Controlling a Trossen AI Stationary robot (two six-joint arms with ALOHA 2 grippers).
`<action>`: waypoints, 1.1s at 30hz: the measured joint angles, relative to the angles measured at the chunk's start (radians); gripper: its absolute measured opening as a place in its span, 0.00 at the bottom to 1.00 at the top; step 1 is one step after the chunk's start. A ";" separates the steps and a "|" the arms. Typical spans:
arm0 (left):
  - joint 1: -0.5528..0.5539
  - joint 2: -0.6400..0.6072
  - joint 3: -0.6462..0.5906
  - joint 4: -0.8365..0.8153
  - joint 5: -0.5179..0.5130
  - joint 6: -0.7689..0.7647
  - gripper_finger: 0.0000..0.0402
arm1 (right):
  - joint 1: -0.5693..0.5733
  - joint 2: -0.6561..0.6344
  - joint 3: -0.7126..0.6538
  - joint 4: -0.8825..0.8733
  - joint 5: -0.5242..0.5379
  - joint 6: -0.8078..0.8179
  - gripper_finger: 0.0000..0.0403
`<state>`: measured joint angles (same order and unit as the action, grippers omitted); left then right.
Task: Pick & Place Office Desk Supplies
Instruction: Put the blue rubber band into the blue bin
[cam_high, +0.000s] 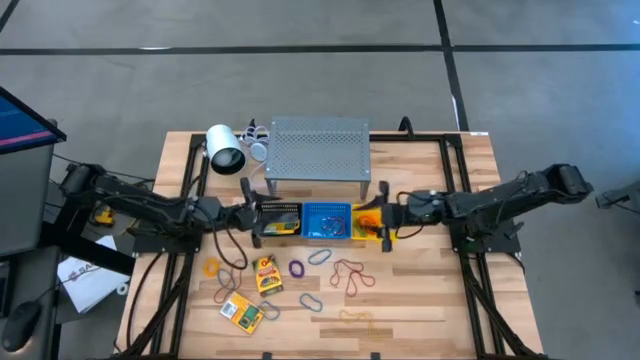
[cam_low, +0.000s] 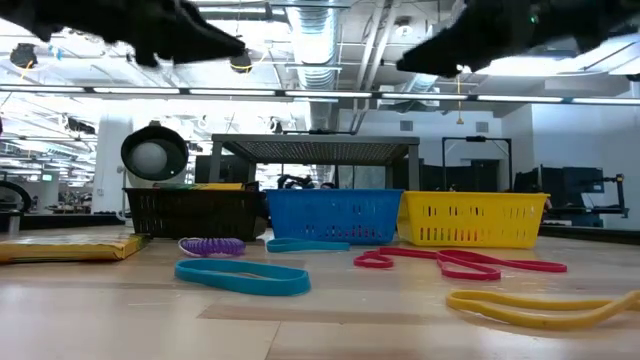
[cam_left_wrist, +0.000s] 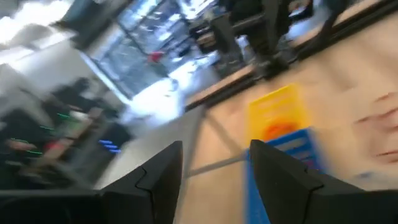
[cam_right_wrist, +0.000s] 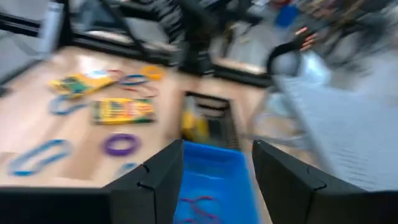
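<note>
Yellow band (cam_low: 545, 305) nearest; both released hands (cam_high: 248, 213) (cam_high: 385, 214) above 3 baskets (cam_high: 327, 222).

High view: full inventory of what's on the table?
Baskets: three in a row, black, blue, yellow, in front of the shelf.
Crayon packs: two, yellow-green, left front.
Band loops: several loose ones, orange, purple, blue, red, yellow.
Shelf: one, grey perforated, back centre.
Lamp-like cylinder: one, white, left of the shelf.
Left end effector: open, at the black basket.
Right end effector: open, at the yellow basket.
</note>
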<state>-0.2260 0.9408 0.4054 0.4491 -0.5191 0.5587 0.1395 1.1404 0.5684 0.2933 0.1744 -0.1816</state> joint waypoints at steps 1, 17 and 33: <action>-0.014 -0.011 0.020 -0.054 0.018 -0.056 0.45 | 0.007 0.025 0.031 -0.026 -0.021 0.019 0.46; -0.199 -0.029 0.200 -0.660 0.265 -0.797 0.45 | 0.142 0.311 0.280 -0.217 -0.051 0.181 0.46; -0.260 0.133 0.199 -0.645 0.299 -0.912 0.45 | 0.159 0.732 0.562 -0.400 -0.050 0.177 0.46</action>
<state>-0.4858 1.0734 0.6048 -0.1960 -0.2197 -0.3528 0.2984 1.8729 1.1299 -0.1070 0.1244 -0.0048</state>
